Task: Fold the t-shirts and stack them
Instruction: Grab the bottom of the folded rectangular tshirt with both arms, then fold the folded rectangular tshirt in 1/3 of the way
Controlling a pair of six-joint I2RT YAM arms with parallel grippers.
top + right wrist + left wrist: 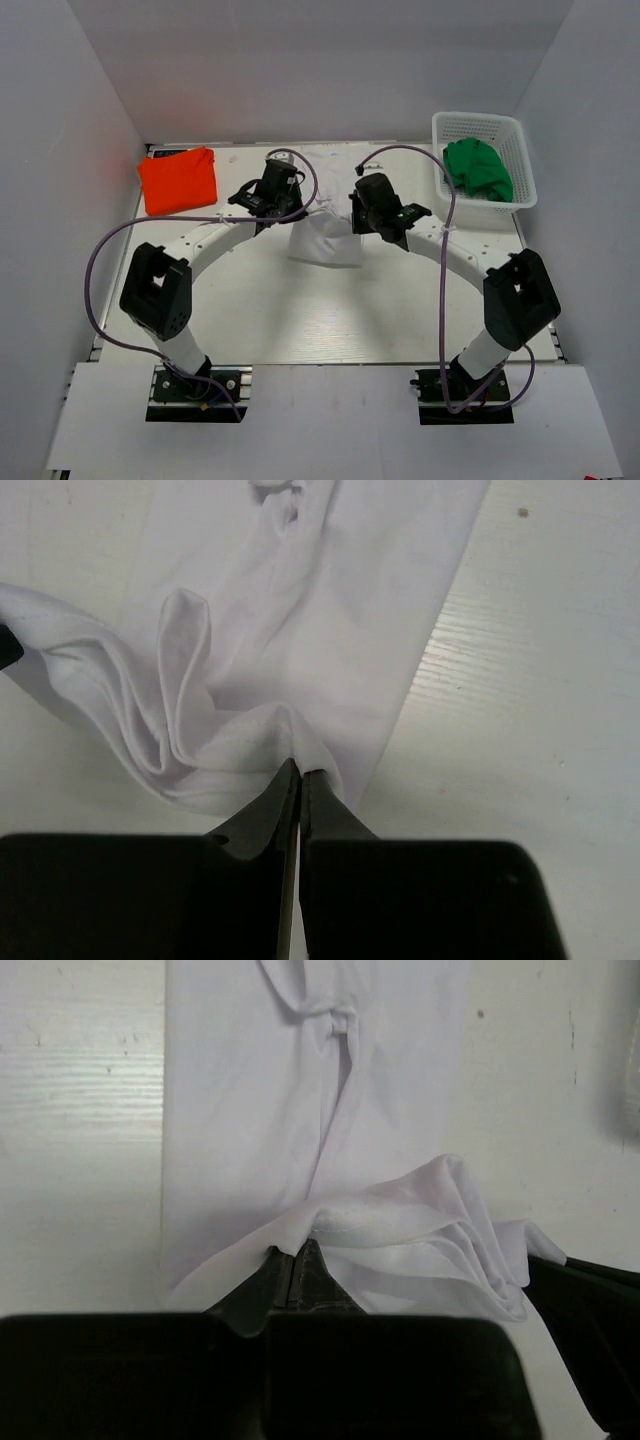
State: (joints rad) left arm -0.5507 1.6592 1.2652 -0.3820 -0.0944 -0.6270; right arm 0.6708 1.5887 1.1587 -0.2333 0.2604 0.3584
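Both grippers are pinched tight on cloth: the left gripper [293,1260] clamps one corner of the white t-shirt [325,240], the right gripper [300,772] the corner beside it, each with only a thin fold between the fingers. The shirt lies at the table's [300,320] centre, its body running toward 12 o'clock. It looks light, limp and thin — it bunches into ripples between the two grips (no stiffness at all), so I judge corners or hem edges the best holds, kept taut. The orange t-shirt [179,180] lies folded at 10 o'clock; the green t-shirt [478,168] sits crumpled in the basket [520,150] at 2 o'clock.
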